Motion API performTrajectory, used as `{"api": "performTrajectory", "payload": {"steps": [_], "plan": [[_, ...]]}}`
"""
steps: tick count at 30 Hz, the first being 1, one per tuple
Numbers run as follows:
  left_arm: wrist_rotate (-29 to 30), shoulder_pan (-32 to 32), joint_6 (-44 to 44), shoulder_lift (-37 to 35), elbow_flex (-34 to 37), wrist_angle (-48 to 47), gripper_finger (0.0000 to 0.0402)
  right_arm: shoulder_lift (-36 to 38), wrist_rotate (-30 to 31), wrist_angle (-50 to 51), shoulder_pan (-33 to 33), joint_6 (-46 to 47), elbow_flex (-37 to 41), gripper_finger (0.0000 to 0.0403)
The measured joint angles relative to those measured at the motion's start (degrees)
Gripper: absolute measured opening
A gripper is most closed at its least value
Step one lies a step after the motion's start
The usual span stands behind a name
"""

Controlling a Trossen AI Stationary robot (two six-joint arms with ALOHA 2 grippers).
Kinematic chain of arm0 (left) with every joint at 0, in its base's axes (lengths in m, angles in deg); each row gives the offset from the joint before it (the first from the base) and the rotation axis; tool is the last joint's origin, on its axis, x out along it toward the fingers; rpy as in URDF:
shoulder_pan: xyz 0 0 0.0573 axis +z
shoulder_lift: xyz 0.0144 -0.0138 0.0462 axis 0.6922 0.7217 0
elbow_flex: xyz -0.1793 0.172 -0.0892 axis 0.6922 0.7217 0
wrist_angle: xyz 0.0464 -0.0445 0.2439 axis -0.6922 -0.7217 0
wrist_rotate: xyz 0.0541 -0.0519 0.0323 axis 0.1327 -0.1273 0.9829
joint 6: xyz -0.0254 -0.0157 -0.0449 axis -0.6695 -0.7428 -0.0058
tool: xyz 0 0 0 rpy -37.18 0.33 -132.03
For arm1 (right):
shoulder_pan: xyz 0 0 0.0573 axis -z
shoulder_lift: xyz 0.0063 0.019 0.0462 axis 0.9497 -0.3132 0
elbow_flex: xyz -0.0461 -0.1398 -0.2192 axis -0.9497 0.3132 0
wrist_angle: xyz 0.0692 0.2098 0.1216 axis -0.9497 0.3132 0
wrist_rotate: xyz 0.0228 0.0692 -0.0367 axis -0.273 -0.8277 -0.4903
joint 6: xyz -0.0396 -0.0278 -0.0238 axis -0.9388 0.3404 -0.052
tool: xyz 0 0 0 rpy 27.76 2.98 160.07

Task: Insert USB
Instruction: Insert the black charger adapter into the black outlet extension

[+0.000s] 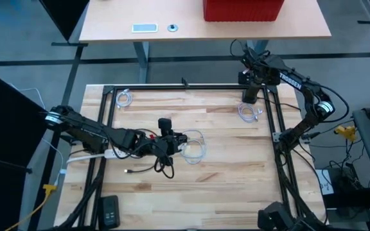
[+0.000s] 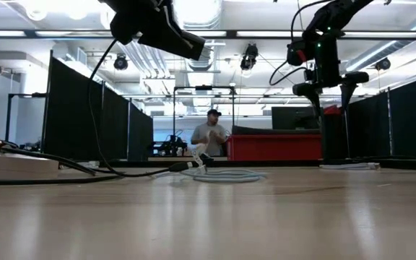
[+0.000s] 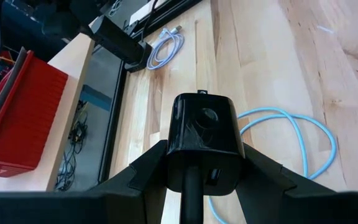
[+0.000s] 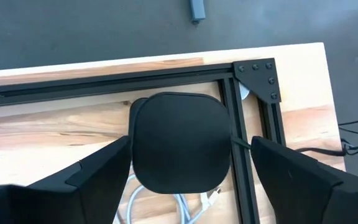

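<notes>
My left gripper (image 1: 167,130) is over the table's middle, shut on a black charger block (image 3: 201,134) with a slot (image 3: 215,176) in one face; a black cord (image 1: 148,168) trails from it onto the wood. A light-blue cable (image 1: 194,149) lies coiled just to its right. My right gripper (image 1: 252,90) hangs open at the far right corner, above a white coiled cable (image 1: 249,113). Its fingers stand on either side of a black rounded-square block (image 4: 179,143), which hides part of that coil. My left gripper pinches the charger block by its two opposite sides (image 3: 174,152) between its two fingers. The fingers slant downward toward the table's right. The block is lifted clear of the table (image 2: 161,29), and its cord hangs slack. Whether my right gripper touches the black rounded block, I cannot tell.
A black metal frame (image 1: 185,86) runs round the work area. A third white coil (image 1: 125,98) lies at the far left, a white power strip (image 1: 88,156) at the left edge and a black handset (image 1: 110,210) at the near left. A person (image 2: 211,137) sits beyond the table.
</notes>
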Motion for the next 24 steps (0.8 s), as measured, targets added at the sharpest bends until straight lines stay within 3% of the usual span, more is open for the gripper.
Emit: {"api": "performTrajectory", "payload": {"steps": [7, 13, 18, 24], "plan": [[-0.02, 0.0, -0.2, 0.0, 0.0, -0.14, 0.0145, -1.46, -0.07, -1.62, 0.0, 0.8, 1.19, 0.0347], [-0.04, 0.0, -0.49, 0.0, 0.0, -0.45, 0.0145, -2.01, -0.28, -4.02, 1.22, 2.5, 1.73, 0.0348], [-0.04, 0.0, -0.49, 0.0, 0.02, -0.47, 0.0145, -2.02, -5.63, -5.45, 2.9, 2.99, 3.51, 0.0348], [-0.04, 0.0, -0.48, 0.0, 0.0, -0.47, 0.0145, -2.02, -6.05, -10.0, 3.13, 2.2, 6.01, 0.0347]]}}
